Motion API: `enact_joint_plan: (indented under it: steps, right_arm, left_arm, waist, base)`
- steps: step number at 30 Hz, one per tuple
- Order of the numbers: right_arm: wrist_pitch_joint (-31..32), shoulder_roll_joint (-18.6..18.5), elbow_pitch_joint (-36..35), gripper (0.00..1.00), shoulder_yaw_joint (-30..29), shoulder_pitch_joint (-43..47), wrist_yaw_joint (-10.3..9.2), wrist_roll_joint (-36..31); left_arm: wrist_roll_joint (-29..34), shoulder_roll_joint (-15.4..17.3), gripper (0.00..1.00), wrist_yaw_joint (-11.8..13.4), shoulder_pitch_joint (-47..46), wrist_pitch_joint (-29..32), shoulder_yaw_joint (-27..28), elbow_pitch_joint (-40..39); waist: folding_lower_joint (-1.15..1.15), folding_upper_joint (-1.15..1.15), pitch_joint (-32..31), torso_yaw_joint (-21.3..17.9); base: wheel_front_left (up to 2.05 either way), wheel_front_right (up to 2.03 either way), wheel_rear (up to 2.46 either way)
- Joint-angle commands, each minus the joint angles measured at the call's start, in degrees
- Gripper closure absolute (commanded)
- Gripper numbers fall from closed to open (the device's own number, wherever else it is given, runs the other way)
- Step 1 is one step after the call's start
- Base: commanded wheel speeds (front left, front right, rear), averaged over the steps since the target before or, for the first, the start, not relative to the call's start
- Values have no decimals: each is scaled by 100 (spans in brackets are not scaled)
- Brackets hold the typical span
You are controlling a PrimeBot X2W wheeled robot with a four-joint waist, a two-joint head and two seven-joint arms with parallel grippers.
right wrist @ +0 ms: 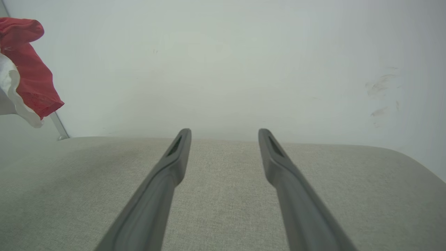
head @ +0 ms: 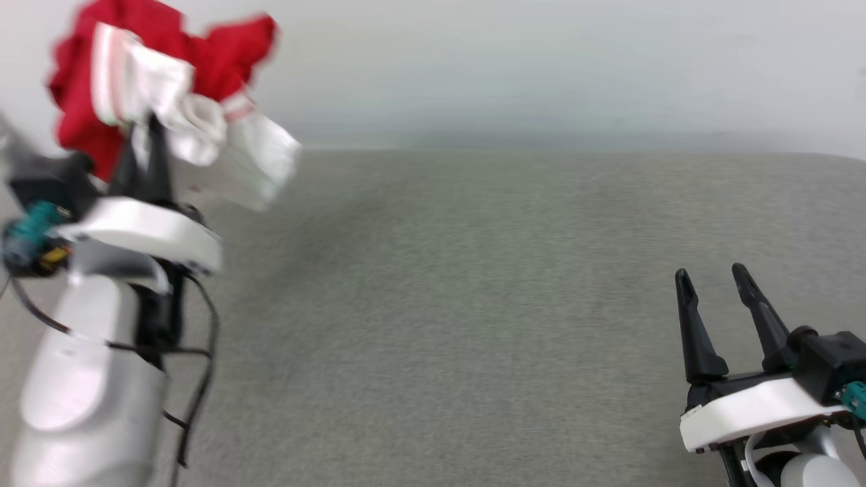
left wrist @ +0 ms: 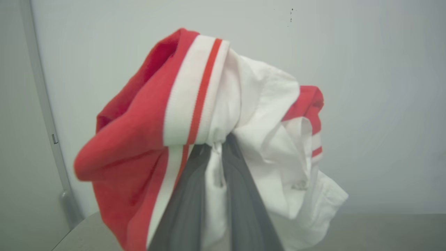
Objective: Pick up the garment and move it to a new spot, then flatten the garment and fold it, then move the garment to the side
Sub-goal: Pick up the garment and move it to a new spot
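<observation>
Garment (head: pixel 135 81) is hanging bunched above the far left of the grey desk (head: pixel 473 304), the left wrist view exposing white fabric pinched in the nearly closed left tool (left wrist: pixel 223 141), while the right tool (head: pixel 712 274) is gaping empty.

A wide padded surface (head: pixel 473 325) covered in grey-beige woven cloth spreads across the head view from 3 o'clock round through 6 to 9. Its far edge runs level toward 12 o'clock, where it meets a pale wall (head: pixel 541 67). The weave lies flat and even, a little darker near that far edge. In the right wrist view the surface (right wrist: pixel 223 209) curves off in a rounded corner at 3 o'clock. In the left wrist view a strip of it (left wrist: pixel 383 232) shows at 5 o'clock, with a rounded edge at 7 o'clock.
</observation>
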Motion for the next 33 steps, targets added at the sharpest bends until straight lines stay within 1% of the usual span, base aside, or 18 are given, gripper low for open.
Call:
enact_joint_plan:
  steps: [1,4,5,6,9,11,15,20,23,29,30,31,32,33]
  right_arm:
    - [37,16,-44,0,14,109,-1,49]
    - [80,16,-71,0,48,168,-2,69]
    - [80,16,-71,0,48,168,-2,69]
    - [95,16,-92,0,56,189,-1,70]
    - [153,16,-131,0,59,250,-1,76]
    - [183,16,-161,0,73,248,-1,70]
    - [258,16,-229,0,87,261,-1,42]
    - [280,17,-343,0,101,149,-1,81]
    - [260,16,-350,0,115,75,-1,123]
    - [141,16,-242,0,179,-54,-1,186]
    - [121,16,-221,0,189,-79,-1,194]
    - [100,16,-196,0,187,-98,-1,198]
    - [80,16,-173,0,181,-108,-2,205]
    - [55,16,-148,0,166,-105,-1,209]
  left_arm:
    - [-5,-141,100,14,298,25,-133,-279]
    - [8,-360,100,-10,656,60,-377,-628]
    - [8,-360,100,-10,656,60,-377,-628]
    - [23,-418,100,-21,771,64,-474,-730]
    - [36,-658,100,-58,1071,58,-750,-973]
    - [85,-813,100,-122,1245,87,-1009,-1065]
    - [206,-1059,100,-351,1502,245,-1617,-1086]
    - [293,-1300,100,-596,1651,422,-2234,-753]
    - [402,-1408,100,-673,1593,491,-2533,-455]
    - [558,-1393,100,-744,1365,649,-2852,389]
    - [516,-1426,84,-772,1327,658,-2867,511]
    - [488,-1449,56,-793,1285,649,-2890,610]
    - [467,-1458,23,-805,1235,624,-2906,676]
    - [466,-1470,0,-822,1178,552,-2918,706]
  waist:
    - [1,0,-236,-382]
    - [1,0,-314,-634]
    - [1,0,-314,-634]
    - [1,0,-324,-713]
    - [1,0,-345,-906]
    - [1,0,-355,-1009]
    - [1,0,-315,-1169]
    - [1,0,-54,-1269]
    - [1,0,145,-1284]
    - [1,0,440,-1326]
    - [1,0,468,-1330]
    - [1,0,484,-1328]
    - [1,0,495,-1321]
    - [1,0,493,-1302]
  base:
    - [0,0,0]
    - [0,0,0]
    - [0,0,0]
    - [0,0,0]
    - [0,0,0]
    - [0,0,0]
    - [0,0,0]
    - [0,0,0]
    - [0,0,0]
    - [0,0,0]
    - [0,0,0]
    - [0,0,0]
    - [0,0,0]
    - [0,0,0]
